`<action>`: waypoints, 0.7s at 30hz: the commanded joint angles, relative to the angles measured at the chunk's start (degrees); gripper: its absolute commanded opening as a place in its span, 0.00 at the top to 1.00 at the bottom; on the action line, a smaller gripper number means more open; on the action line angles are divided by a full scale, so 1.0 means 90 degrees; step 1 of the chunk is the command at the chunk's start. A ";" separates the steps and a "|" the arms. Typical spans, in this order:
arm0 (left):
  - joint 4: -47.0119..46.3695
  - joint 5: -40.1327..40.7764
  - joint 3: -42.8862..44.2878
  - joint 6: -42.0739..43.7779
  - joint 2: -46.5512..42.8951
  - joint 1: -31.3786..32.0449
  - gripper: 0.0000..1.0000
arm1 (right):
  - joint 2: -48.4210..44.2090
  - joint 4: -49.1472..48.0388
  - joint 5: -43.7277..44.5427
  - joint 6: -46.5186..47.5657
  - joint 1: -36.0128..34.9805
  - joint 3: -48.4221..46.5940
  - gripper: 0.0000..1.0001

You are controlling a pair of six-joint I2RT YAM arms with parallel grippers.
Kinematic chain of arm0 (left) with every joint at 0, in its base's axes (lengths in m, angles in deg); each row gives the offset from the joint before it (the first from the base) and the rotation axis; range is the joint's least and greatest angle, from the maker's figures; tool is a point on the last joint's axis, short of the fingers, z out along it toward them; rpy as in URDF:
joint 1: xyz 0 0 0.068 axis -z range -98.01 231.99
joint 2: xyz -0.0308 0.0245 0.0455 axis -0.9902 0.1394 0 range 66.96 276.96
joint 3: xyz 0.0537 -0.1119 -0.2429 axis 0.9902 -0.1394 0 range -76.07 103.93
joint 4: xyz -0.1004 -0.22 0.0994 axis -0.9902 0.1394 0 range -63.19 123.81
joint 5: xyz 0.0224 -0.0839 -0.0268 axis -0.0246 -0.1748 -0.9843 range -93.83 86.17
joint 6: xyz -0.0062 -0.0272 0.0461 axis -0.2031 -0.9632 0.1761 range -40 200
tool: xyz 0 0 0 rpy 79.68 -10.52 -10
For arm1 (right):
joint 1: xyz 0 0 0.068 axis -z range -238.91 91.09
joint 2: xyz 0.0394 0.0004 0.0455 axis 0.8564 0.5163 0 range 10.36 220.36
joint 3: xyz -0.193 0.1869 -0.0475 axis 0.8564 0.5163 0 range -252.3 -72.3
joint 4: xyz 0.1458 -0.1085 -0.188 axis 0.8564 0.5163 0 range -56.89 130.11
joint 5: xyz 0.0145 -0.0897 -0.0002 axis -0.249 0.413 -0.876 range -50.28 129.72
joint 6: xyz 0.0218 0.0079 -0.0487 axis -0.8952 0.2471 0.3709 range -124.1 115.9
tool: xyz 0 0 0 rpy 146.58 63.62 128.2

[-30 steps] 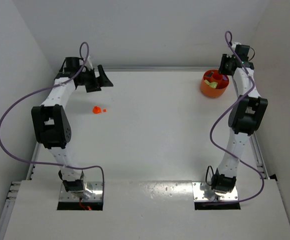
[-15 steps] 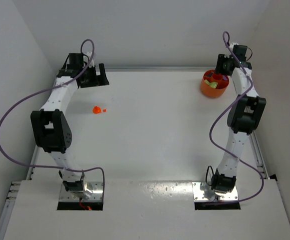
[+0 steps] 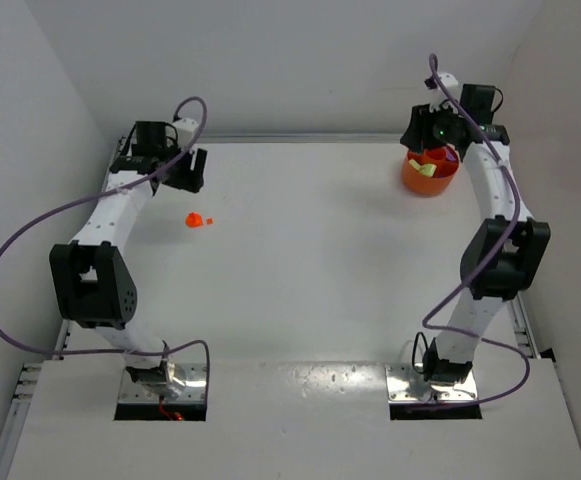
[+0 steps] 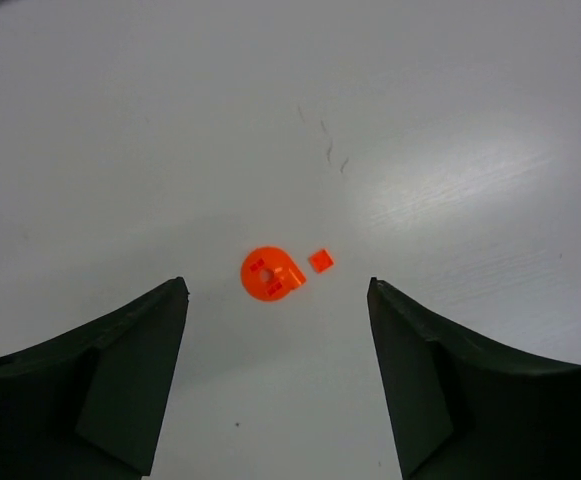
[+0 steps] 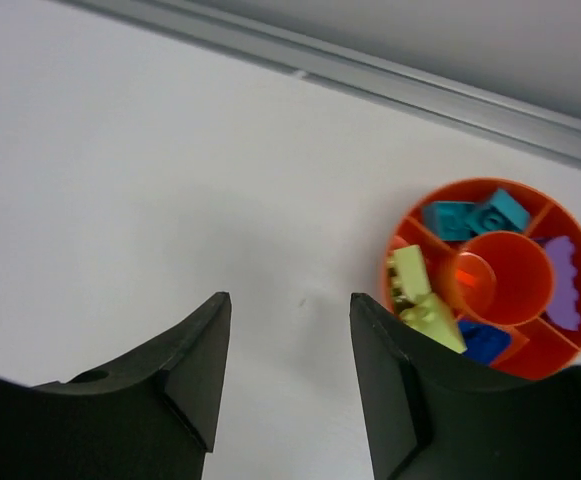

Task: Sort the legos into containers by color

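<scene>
- Table (image 3: 300, 270): flat, white, matte, with a dull sheen near my bases. A few thin scratch marks (image 4: 326, 152) show in the left wrist view.
- White walls (image 3: 270, 60) close in three sides. A grey metal rail (image 5: 370, 70) runs along the far edge of the table.
- Purple cables (image 3: 28, 228) loop loosely off both arms.
- My left gripper (image 4: 275, 385) hangs at the far left over the table. Its dark, wedge-shaped fingers are spread apart with nothing between them.
- Beyond those fingers lie a round orange piece (image 4: 269, 274), flat and studded, and a small orange square brick (image 4: 321, 261) just beside it. Both lie loose on the bare surface, with nothing around them.
- My right gripper (image 5: 290, 370) hangs at the far right corner, its fingers parted and empty.
- The bowl (image 5: 470, 184) sits on the table just right of those fingers, near the rail. It is round, glossy orange plastic, with inner walls fanning out from a centre cup.
- In separate compartments: teal bricks (image 5: 475, 216), yellow-green bricks (image 5: 418, 300), a blue brick (image 5: 485, 341) and a purple brick (image 5: 562, 280).
- I cannot tell whether the centre cup holds a brick.
</scene>
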 commanded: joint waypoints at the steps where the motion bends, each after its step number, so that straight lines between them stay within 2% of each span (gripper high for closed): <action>1: 0.0420 -0.0390 -0.0332 0.1363 0.0253 0.0030 0.29 | -0.0997 -0.0171 -0.1372 0.0813 -0.0145 0.0857 0.48; 3: 0.0770 -0.0595 -0.0332 0.1737 0.0468 0.0099 0.36 | -0.1175 -0.0015 -0.1870 0.0904 -0.0203 0.1074 0.50; 5: 0.1325 -0.0867 0.0057 0.2185 0.0985 0.0099 0.44 | -0.1262 0.0073 -0.2193 0.0972 -0.0204 0.1279 0.51; 8: 0.1777 -0.1142 0.0604 0.2763 0.1589 0.0099 0.49 | -0.1506 0.0073 -0.2195 0.1030 -0.0330 0.1514 0.51; 13: 0.1837 -0.1143 0.0976 0.3378 0.2196 0.0099 0.59 | -0.1634 0.0132 -0.2195 0.1158 -0.0390 0.1719 0.51; 21: 0.2118 -0.1074 0.1250 0.4013 0.2783 0.0099 0.60 | -0.1819 0.0200 -0.1912 0.1226 -0.0448 0.1846 0.51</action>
